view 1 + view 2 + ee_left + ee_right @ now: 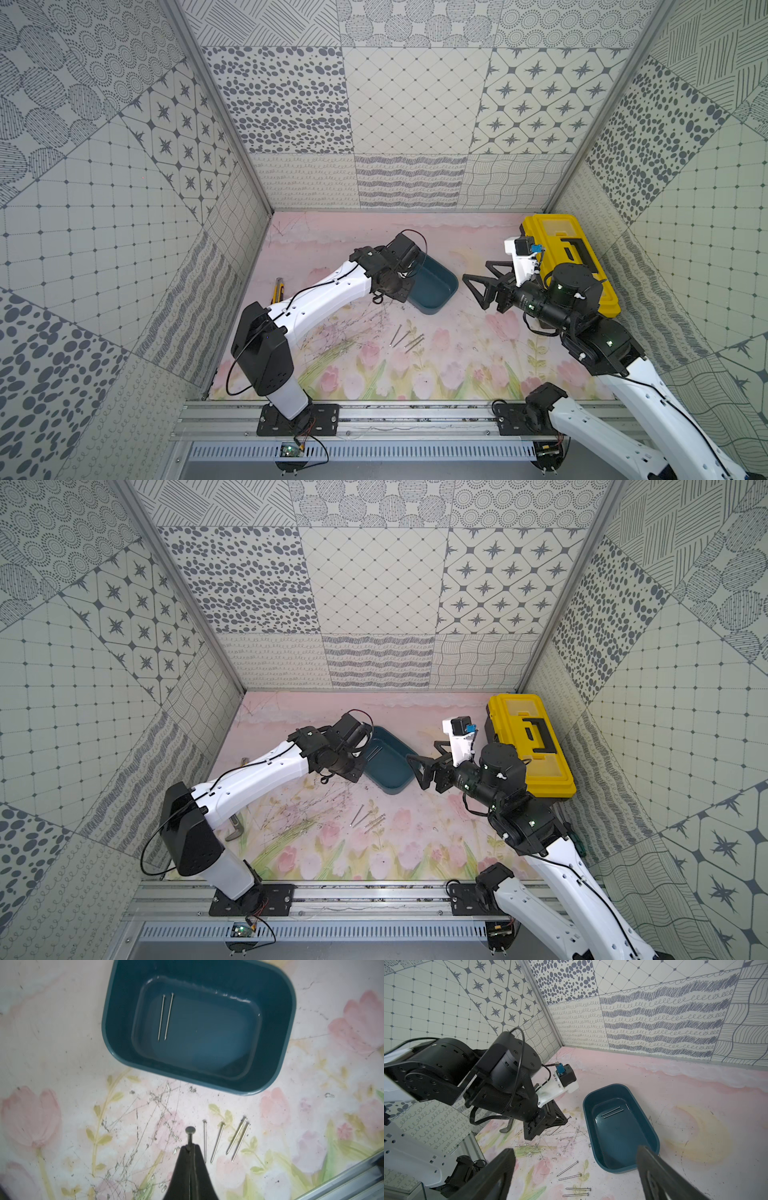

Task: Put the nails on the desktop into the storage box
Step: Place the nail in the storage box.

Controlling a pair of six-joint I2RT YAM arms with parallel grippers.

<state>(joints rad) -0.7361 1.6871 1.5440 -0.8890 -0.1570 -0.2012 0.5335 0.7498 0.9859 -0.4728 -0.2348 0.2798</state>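
The storage box is smooth, glossy teal plastic; its floor throws pale reflections. The 2 boxed nails and the 4 loose nails beside the storage box are bare grey metal with a dull shine. The held nail shows a darker, textured head at the tips of the matt black plastic fingers of the left gripper. Around the storage box the desktop looks matt, scuffed with dark scratches.

Enclosure with patterned walls
Grey-on-cream tile prints; aluminium corner posts; slotted rail at frame bottom.
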